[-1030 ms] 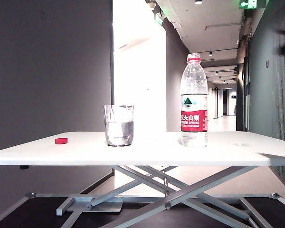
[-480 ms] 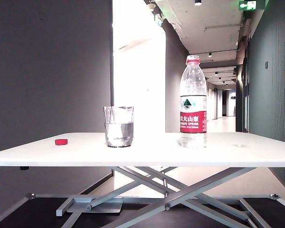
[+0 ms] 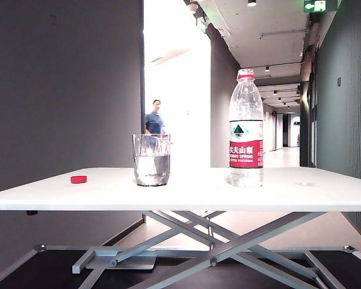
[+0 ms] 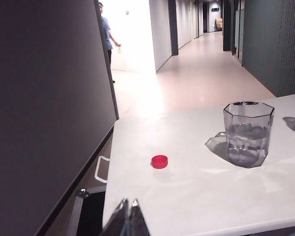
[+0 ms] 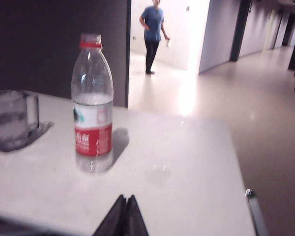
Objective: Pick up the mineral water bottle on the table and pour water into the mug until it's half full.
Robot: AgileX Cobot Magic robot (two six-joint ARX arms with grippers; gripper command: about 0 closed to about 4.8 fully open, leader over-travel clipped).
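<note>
Exterior view: the mineral water bottle stands upright on the table, cap off, toward the right end. The mug stands near the middle, about half full of water. A small red cap lies toward the left end. The left gripper and right gripper are held level, higher than the table top and out of this view, jaws pressed together, holding nothing. The pouring looks done. Nothing more seems needed but a check of the level.

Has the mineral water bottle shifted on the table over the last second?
No. The mineral water bottle stands upright where it was, right of the mug on the table.
</note>
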